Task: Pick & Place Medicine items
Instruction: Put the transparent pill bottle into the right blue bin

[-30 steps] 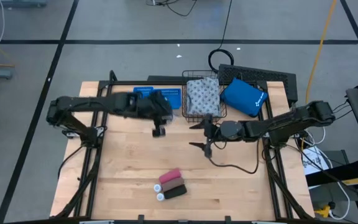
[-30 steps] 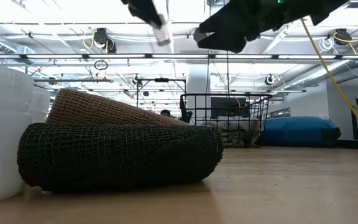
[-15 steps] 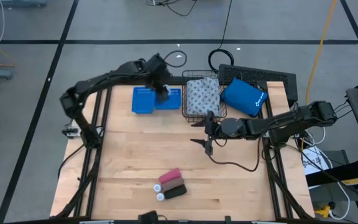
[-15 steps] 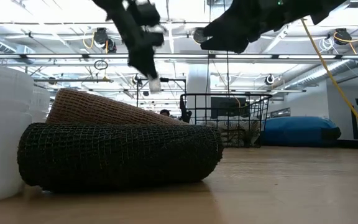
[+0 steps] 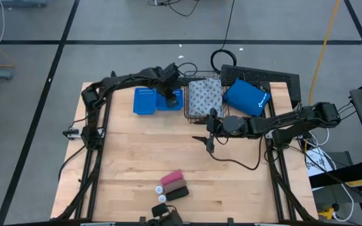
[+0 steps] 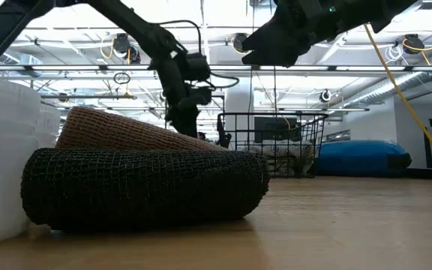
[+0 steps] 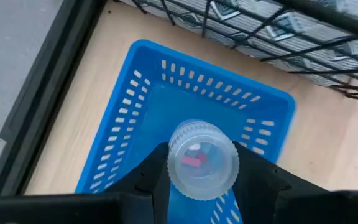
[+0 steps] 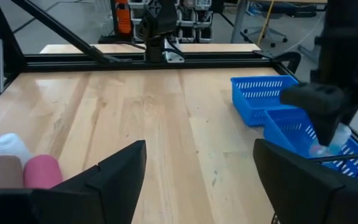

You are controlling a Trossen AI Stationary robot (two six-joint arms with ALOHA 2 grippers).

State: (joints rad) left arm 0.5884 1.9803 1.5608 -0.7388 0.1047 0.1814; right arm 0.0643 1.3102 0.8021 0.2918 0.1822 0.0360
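My left gripper (image 5: 168, 99) hangs over the blue perforated tray (image 7: 135, 124) next to the wire basket and is shut on a small white round bottle (image 7: 202, 160). My right gripper (image 5: 207, 135) is open above the table's middle, near the basket, and touches nothing. The pink block (image 5: 172, 178) and the dark block (image 5: 177, 192) lie side by side near the table's near edge, with small white bottles (image 5: 161, 193) beside them. The grey-white patterned pack (image 5: 205, 97) lies in the wire basket. My left gripper pinches the white bottle by its round side wall (image 7: 174, 163) between the two fingers (image 7: 151, 177). They come from above, pointing down, and the bottle's end faces the wrist camera. The bottle sits over the inside of the tray; whether it touches the tray's floor I cannot tell.
A second blue tray (image 5: 144, 100) stands left of the first at the far edge. The wire basket (image 5: 197, 114) and the bright blue pouch (image 5: 247, 97) are at the far right. A dark cable (image 5: 237, 166) loops in the air from the right gripper back to its arm. Bare wood lies between.
My left gripper, shut on the bottle throughout, has swung from above the table's middle toward the far edge and come down over the blue tray beside the basket. My right gripper has stayed almost where it was, open.
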